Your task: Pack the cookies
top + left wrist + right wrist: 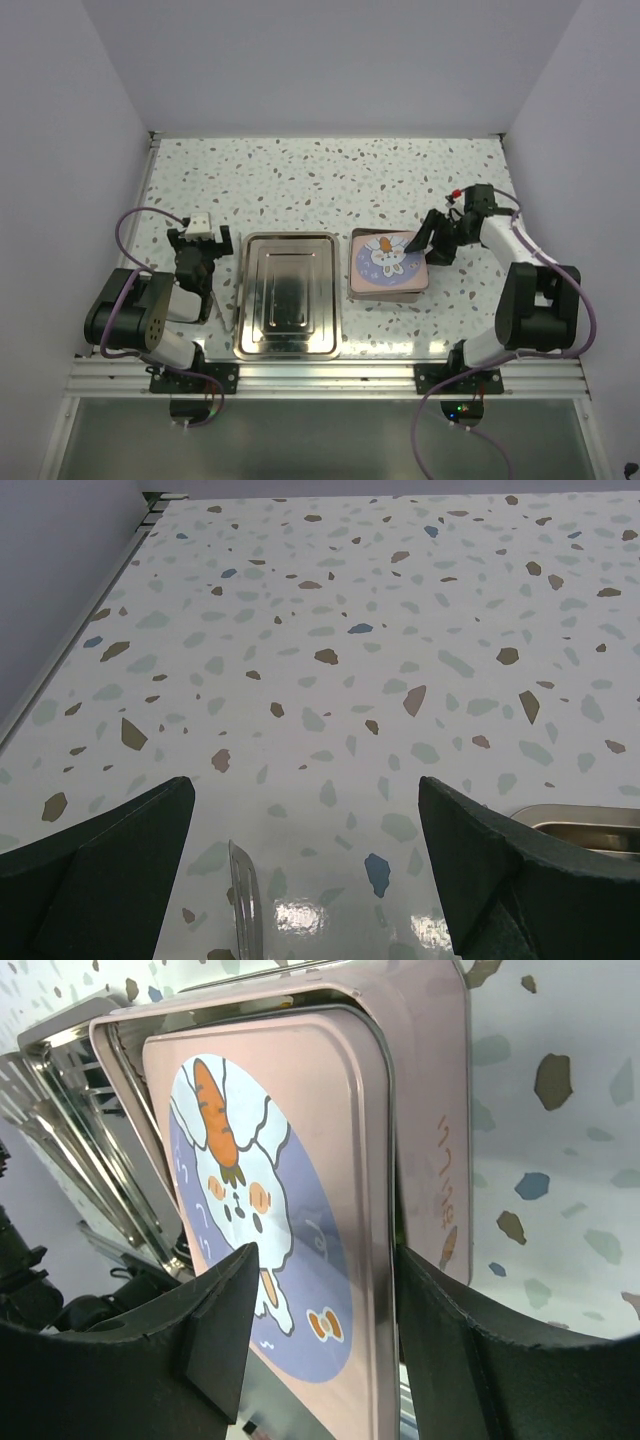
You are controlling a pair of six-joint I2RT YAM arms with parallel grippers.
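No cookies show in any view. A square pink tin [358, 285] stands right of centre, and its rabbit-print lid [388, 262] lies on it slightly askew. In the right wrist view the lid [270, 1190] sits tilted inside the tin's pink wall [430, 1080]. My right gripper [420, 243] is at the tin's far right corner. Its jaws [325, 1260] stand apart, one finger over the lid's face, the other at the lid's edge beside the wall. My left gripper [197, 258] is open and empty [305, 785] over the bare table, left of the tray.
An empty steel tray [288, 295] lies between the arms, left of the tin; its corner shows in the left wrist view [590, 825]. A thin shiny utensil tip [243, 900] lies on the table between the left fingers. White walls enclose the speckled table [330, 180].
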